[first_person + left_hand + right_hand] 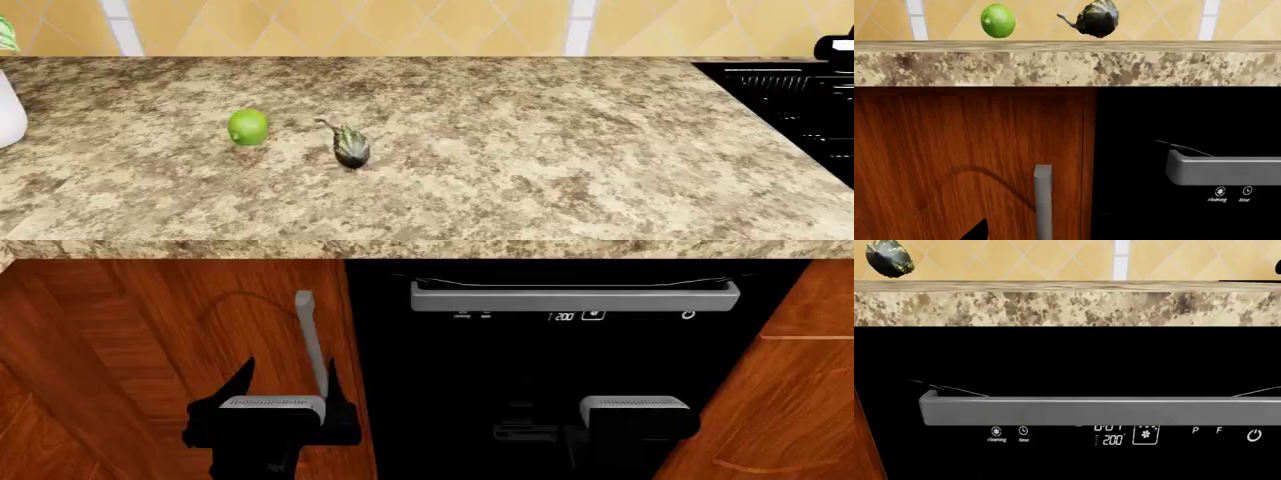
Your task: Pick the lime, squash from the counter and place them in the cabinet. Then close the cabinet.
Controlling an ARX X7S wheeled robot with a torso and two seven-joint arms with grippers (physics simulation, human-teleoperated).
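Observation:
The bright-green lime (pixel 248 127) rests on the speckled counter (pixel 534 170), left of centre. Just to its right lies the dark warty squash (pixel 351 148), stem pointing left. The left wrist view shows the lime (pixel 998 21) and the squash (pixel 1097 18) above the counter's front edge (pixel 1054 67); the right wrist view shows only the squash (pixel 889 257). My left gripper (pixel 286 372) hangs low before a shut wooden cabinet door (pixel 160 340), open and empty, one fingertip (pixel 978 231) showing. My right gripper (pixel 634 412) sits low before the black oven, its jaws lost against the black.
A grey vertical handle (pixel 1043 200) runs down the cabinet door. The oven (pixel 574 350) has a wide grey bar handle (pixel 1101 411) and a lit panel. A stove edge (pixel 787 90) is at the back right, a white object (pixel 8 115) at the far left.

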